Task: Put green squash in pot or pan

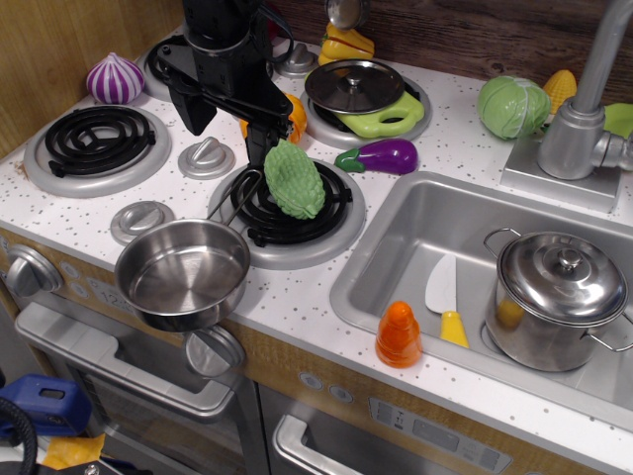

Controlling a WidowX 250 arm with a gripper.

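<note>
The green squash [294, 179], light green and knobbly, stands tilted over the front right burner [297, 213]. My black gripper [265, 146] comes down from the back and is open beside the squash's upper left end. The small steel saucepan [183, 272] sits without a lid at the counter's front edge, just left of and in front of the squash. Its wire handle reaches up onto the burner. The pan's inside holds nothing.
A purple onion [115, 79] is at the back left and an eggplant [381, 156] lies right of the squash. A lid [353, 86] covers a lime-green piece on the rear burner. A cabbage [512, 106], a faucet [584, 109], and a sink [415, 237] with a lidded stockpot [559, 297] are at the right.
</note>
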